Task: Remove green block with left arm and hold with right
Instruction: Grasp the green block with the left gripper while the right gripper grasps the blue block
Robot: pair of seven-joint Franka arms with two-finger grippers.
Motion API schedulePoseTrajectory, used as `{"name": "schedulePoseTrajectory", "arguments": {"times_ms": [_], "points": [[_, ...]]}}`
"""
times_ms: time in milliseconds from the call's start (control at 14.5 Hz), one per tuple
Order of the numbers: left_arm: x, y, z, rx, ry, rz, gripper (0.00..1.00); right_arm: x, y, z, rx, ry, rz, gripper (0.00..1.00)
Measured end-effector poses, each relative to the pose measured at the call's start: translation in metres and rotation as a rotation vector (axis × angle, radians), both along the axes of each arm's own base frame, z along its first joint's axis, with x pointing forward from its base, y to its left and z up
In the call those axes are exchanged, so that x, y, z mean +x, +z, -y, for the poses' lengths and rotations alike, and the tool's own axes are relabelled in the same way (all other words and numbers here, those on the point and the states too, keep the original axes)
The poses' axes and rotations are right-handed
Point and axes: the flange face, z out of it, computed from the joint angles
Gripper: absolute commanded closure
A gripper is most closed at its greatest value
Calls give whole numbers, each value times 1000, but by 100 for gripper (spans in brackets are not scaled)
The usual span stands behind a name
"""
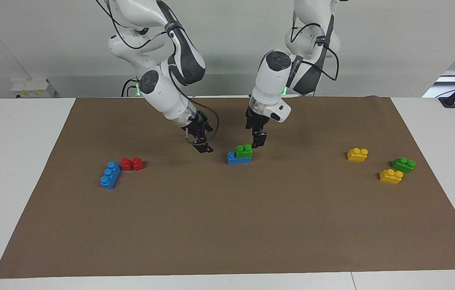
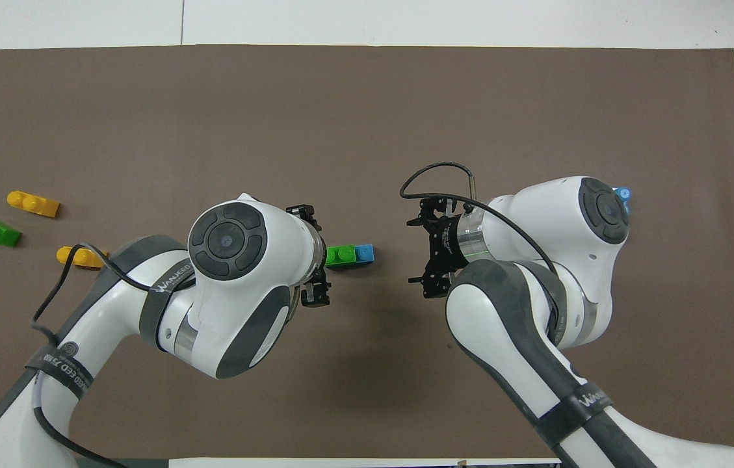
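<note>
Lime-green plastic marks the green block [image 1: 244, 151], a small two-stud brick pressed onto one end of a longer blue brick [image 1: 236, 158] near the middle of the brown mat [image 1: 227, 225]. The left gripper [image 1: 258, 139] hangs just beside it, toward the left arm's end, fingers spread wide and not touching. The right gripper [image 1: 204, 147] hovers well above the mat near the blue brick's bare end, also spread wide and empty. Two yellow bricks [image 1: 357, 154] and a darker green brick [image 1: 403, 164] lie toward the left arm's end; a red brick [image 1: 132, 164] and another blue brick [image 1: 110, 175] toward the right arm's end.
</note>
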Motion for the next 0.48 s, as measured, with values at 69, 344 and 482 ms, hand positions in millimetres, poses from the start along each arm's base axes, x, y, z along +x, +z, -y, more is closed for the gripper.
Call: {"name": "schedulePoseTrajectory", "arguments": {"times_ms": [69,344,482], "points": [[1,-3,0,1,4,-3,0,0,-4,-3,-3,-1,5,0],[5,-6,-2,-6,27,6,0,1,-20,-13,-16,1,18,0],[9,-9,-3,-11,37,12,0,2,-26,-19,-20,4,24,0]]}}
